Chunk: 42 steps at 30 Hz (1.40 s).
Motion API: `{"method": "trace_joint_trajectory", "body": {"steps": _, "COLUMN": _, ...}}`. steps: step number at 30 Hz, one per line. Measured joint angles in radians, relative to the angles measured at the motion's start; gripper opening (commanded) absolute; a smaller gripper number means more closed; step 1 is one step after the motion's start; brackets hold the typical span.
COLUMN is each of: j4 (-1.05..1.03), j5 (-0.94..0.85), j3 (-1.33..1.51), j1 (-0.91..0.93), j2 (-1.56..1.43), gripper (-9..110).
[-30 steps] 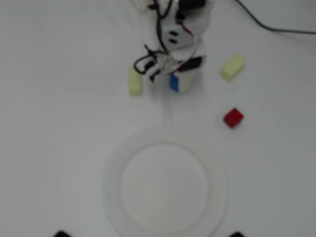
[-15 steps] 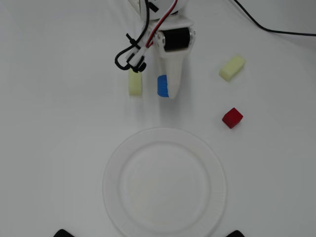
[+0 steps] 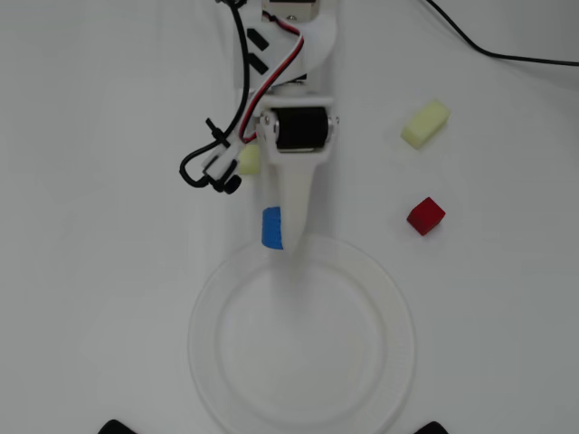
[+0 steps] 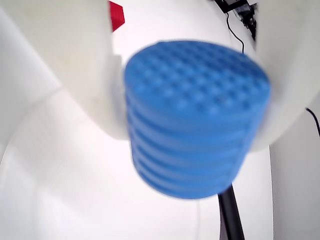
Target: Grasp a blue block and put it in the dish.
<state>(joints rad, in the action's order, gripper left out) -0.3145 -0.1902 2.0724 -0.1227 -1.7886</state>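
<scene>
You are carrying the blue block (image 4: pixel 195 120), pinched in the gripper (image 3: pixel 279 233), seemingly above the dish (image 3: pixel 210 362) rim; move further in, then release.

plain white table (image 3: pixel 109 271), bright even light, black cable (image 3: pixel 493 50) top right.

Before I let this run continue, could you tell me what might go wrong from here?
1. In the overhead view the blue block, held by the gripper, sits just outside the dish rim; released now, it could land on the table.
2. It is a ribbed cylinder; dropped on its side, it may roll off.
</scene>
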Motion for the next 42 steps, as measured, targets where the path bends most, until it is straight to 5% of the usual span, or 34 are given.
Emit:
{"method": "trace_joint_trajectory", "body": {"steps": 17, "j4": 0.002, "j5": 0.012, "j3": -0.219, "j1": -0.014, "j2": 0.448, "gripper": 1}}
{"method": "trace_joint_trajectory", "body": {"steps": 30, "j4": -0.074, "j5": 0.011, "j3": -0.227, "j1": -0.015, "j2": 0.449, "gripper": 26}}
{"method": "trace_joint_trajectory", "body": {"steps": 42, "j4": -0.351, "j5": 0.037, "j3": -0.268, "j1": -0.014, "j2": 0.117, "gripper": 33}}
